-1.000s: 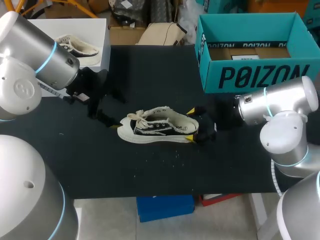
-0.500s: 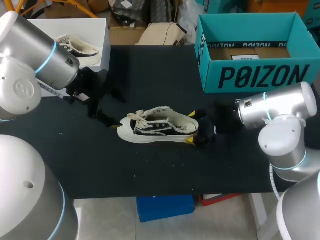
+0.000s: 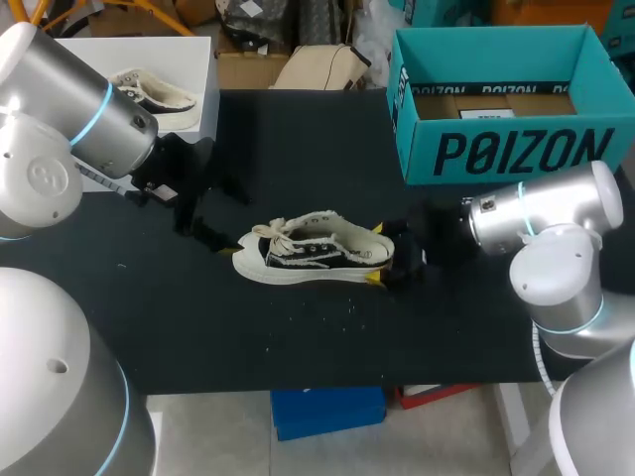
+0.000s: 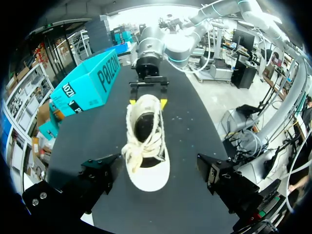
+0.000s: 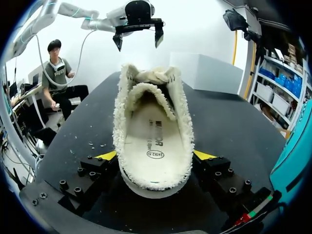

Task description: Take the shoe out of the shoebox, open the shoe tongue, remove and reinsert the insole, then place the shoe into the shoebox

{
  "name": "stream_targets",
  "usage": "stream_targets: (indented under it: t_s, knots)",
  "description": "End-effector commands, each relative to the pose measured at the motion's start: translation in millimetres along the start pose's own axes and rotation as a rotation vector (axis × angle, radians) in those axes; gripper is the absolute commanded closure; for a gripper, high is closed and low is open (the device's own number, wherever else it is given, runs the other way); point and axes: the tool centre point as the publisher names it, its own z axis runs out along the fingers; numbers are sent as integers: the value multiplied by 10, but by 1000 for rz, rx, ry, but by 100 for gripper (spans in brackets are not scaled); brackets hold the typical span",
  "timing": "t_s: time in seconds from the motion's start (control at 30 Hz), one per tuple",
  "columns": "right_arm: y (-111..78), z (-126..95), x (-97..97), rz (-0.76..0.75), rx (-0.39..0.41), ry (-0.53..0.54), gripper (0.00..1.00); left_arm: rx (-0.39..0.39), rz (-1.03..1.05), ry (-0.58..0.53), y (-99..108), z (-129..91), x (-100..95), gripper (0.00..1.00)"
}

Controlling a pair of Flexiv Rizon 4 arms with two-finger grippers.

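A black-and-white sneaker with cream fleece lining lies on its sole on the black table, toe to the left. My right gripper is at the heel, which sits between its open fingers. In the right wrist view its yellow fingertips lie close along both sides of the shoe; the insole shows inside. My left gripper hangs open just off the toe. From the left wrist, the shoe lies ahead of the left gripper, with the right gripper at the far end. The teal shoebox stands at the back right.
A white box holding another fleece-lined shoe stands at the back left, behind my left arm. Small white crumbs are scattered on the table in front of the sneaker. The shoebox wall rises close beside my right wrist.
My right arm has come down a little, and the fingers have narrowed slightly. The shoe and the left arm have not moved.
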Motion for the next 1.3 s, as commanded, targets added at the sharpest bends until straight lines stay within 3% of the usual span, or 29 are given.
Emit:
stream_targets:
  t_s: [0.03,0.27,0.37,0.47,0.53,1.0,1.1,1.17,1.2,1.27,1.3]
  knots:
    - [3,21,-15,2,5,1,100,0,1,-2,8,1,9,0]
    - [3,21,-15,2,5,1,100,-25,-60,-28,-98,28,-34,0]
    - [3,21,-15,2,5,1,100,-23,-201,-65,-172,42,-63,0]
    - [3,21,-15,2,5,1,100,-106,-379,-136,-289,52,-42,0]
    - [3,21,-15,2,5,1,100,-122,-469,-162,-361,57,-33,0]
    - [3,21,-15,2,5,1,100,-118,-479,-152,-409,70,-21,0]
    - [3,21,-15,2,5,1,100,-184,-681,-180,-548,103,-285,0]
    - [3,21,-15,2,5,1,100,-272,-870,-189,-604,164,-436,0]
    - [3,21,-15,2,5,1,100,-266,-941,-147,-622,185,-481,0]
    - [3,21,-15,2,5,1,100,-423,-1087,-223,-660,278,-541,0]
    - [3,21,-15,2,5,1,100,-445,-1152,-212,-667,298,-558,0]
